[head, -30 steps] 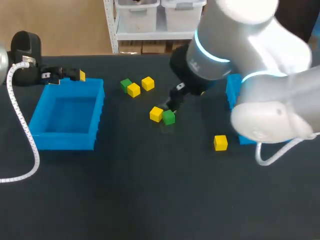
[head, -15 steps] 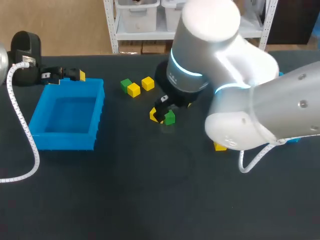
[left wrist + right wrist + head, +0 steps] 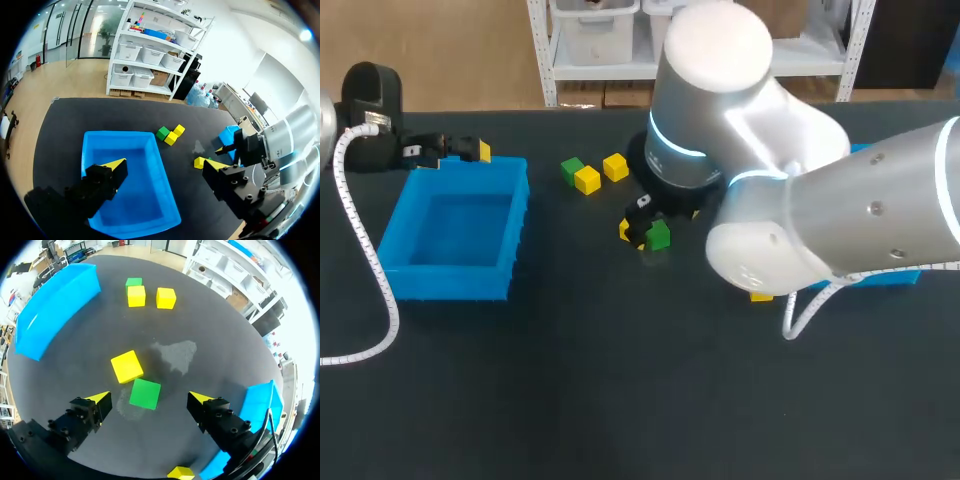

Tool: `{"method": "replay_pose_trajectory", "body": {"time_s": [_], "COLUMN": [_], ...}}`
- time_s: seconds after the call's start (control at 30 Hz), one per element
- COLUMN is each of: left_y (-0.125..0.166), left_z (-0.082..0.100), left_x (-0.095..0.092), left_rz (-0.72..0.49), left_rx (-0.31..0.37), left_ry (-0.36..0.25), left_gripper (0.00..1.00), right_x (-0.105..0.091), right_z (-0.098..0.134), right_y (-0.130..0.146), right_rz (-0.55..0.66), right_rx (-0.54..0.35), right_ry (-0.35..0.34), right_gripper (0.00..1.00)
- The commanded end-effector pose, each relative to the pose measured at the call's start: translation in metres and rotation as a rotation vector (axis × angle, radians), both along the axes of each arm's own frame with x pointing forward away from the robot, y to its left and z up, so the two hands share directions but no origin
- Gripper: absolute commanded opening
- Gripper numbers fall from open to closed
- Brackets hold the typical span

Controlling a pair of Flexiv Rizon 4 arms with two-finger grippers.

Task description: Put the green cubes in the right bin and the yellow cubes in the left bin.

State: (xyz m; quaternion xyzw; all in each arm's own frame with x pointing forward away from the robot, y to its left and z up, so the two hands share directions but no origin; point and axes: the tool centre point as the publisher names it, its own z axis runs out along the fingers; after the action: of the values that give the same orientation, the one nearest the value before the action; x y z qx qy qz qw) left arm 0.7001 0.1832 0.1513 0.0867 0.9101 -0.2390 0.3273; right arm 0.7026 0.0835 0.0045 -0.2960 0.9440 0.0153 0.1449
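Head view: the right arm [image 3: 770, 200] comes in from the right and reaches past the middle of the black table [image 3: 570, 400]. Its end is low over a green cube [image 3: 660, 237], which has a yellow cube [image 3: 626, 230] touching or just beside it. Further back lie three more cubes close together: a green one [image 3: 572, 168], a yellow one [image 3: 587, 180] against it, and another yellow one [image 3: 615, 167] just beside. A fourth yellow cube [image 3: 760, 296] shows only in part under the arm. The left bin [image 3: 450, 283] stands on the table's left. The right bin [image 3: 885, 278] is mostly hidden behind the arm. No cube can be seen in either bin.

In the right wrist view the right gripper [image 3: 150, 398] has its jaws wide apart and holds nothing. The green cube sits on the table between the two fingers, with a gap on each side, and the yellow cube lies just ahead of it.

In the left wrist view the left gripper [image 3: 164, 165] is over the left bin with its jaws also wide apart and nothing between them. The group of three cubes lies to the right of the bin, by its far corner.
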Motion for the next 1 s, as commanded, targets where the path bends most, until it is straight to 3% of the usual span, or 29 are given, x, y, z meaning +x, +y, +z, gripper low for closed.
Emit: {"method": "replay_pose_trajectory", "body": {"time_s": [0.03, 0.13, 0.17, 0.23, 0.67, 0.83, 1.0], "left_y": [0.001, 0.001, 0.001, 0.001, 0.001, 0.001, 0.001], "left_z": [-0.001, -0.001, -0.001, -0.001, -0.001, -0.001, -0.001], "left_x": [0.0, 0.0, 0.0, 0.0, 0.0, 0.0, 0.0], "left_rz": [-0.004, -0.004, -0.004, -0.004, -0.004, -0.004, -0.004], "left_rx": [-0.006, -0.006, -0.006, -0.006, -0.006, -0.006, -0.006], "left_ry": [-0.005, -0.005, -0.005, -0.005, -0.005, -0.005, -0.005], "left_gripper": [1.0, 1.0, 1.0, 1.0, 1.0, 1.0, 1.0], "right_x": [0.006, 0.006, 0.007, 0.006, 0.016, 0.025, 0.037], "right_z": [-0.009, -0.019, -0.021, -0.022, -0.005, 0.018, 0.055], "right_y": [0.007, 0.005, 0.004, 0.003, -0.02, -0.041, -0.075], "right_rz": [-0.002, -0.008, -0.008, -0.01, -0.049, -0.075, -0.135], "right_rx": [-0.016, -0.035, -0.038, -0.042, -0.055, -0.042, 0.003], "right_ry": [0.022, 0.031, 0.032, 0.034, 0.003, -0.045, -0.124], "right_gripper": [1.0, 0.96, 0.42, 0.0, 0.0, 0.0, 0.0]}}
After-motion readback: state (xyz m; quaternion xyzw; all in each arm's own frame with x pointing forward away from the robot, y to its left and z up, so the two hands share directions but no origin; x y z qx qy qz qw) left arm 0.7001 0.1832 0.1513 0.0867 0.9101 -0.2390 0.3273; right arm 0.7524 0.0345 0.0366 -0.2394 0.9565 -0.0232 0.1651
